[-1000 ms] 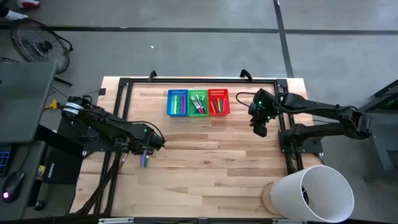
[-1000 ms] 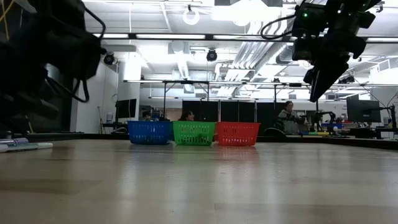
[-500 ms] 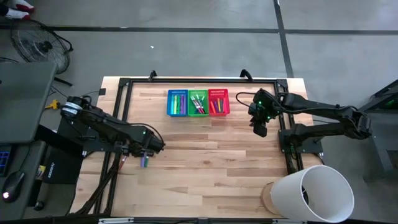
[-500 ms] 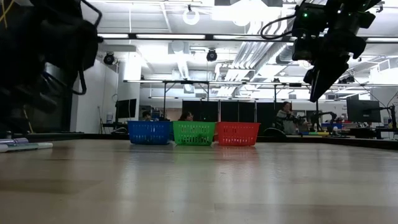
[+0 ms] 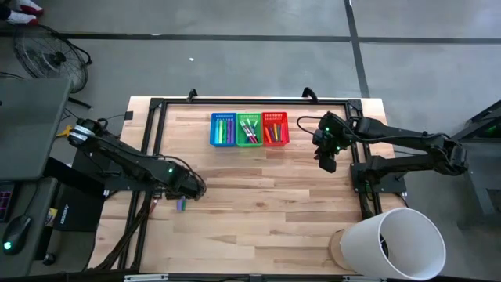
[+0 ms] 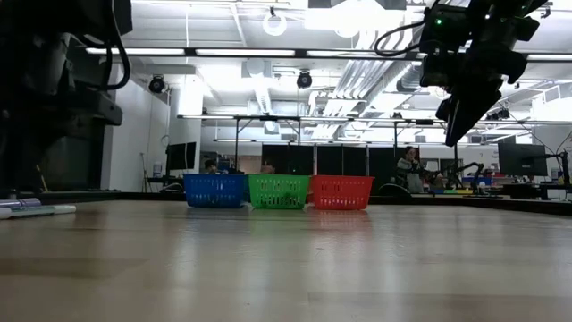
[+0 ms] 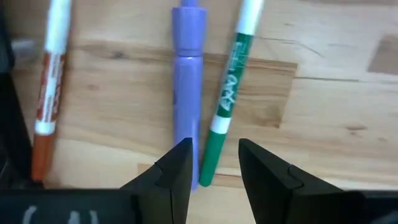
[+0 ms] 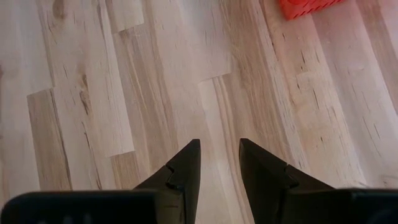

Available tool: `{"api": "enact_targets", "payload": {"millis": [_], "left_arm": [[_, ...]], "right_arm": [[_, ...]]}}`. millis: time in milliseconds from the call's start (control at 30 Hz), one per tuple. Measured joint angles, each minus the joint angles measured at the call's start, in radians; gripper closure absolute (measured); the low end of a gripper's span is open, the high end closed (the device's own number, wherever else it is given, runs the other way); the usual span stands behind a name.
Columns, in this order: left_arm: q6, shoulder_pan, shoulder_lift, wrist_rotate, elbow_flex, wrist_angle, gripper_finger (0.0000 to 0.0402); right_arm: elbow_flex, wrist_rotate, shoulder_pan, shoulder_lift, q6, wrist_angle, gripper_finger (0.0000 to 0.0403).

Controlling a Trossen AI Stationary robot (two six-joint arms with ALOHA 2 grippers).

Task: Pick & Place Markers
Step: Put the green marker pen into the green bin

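Note:
Three markers lie side by side flat on the wooden table: an orange one [image 7: 46,93], a purple one [image 7: 186,93] and a green one [image 7: 227,93]. In the high view they show as a small cluster [image 5: 182,204] at the table's left. My left gripper [image 7: 214,152] [image 5: 188,191] is open just above them. Its fingers stand on either side of the green marker's near end [image 7: 208,168], and I see no touch. My right gripper [image 8: 219,158] [image 5: 327,160] hangs open over bare wood, right of the baskets. More markers lie in the baskets.
Blue [image 5: 222,129], green [image 5: 249,129] and red [image 5: 275,129] mesh baskets stand in a row at the far edge. A black frame [image 5: 156,103] runs around the table. A large white cylinder [image 5: 395,243] sits at the near right corner. People sit in the room beyond [image 6: 413,170].
My left gripper has moved a little to the right and is over the markers. The markers have stayed where they lay. The right arm has kept still.

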Motion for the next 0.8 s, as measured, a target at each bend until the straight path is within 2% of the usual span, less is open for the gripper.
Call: {"api": "enact_targets", "payload": {"millis": [167,533,800], "left_arm": [[-0.056,0.001,0.015,0.0,0.0,0.005,0.0275],[-0.055,0.011,0.055,-0.04,0.0,0.038,0.0275],[0.017,0.068,0.057,-0.046,0.0,0.036,0.0275]], "right_arm": [[0.0,0.0,0.0,0.0,0.0,0.0,0.0304],[0.0,0.0,0.0,0.0,0.0,0.001,0.0304],[0.0,0.001,0.0,0.0,0.0,0.001,0.0304]]}}
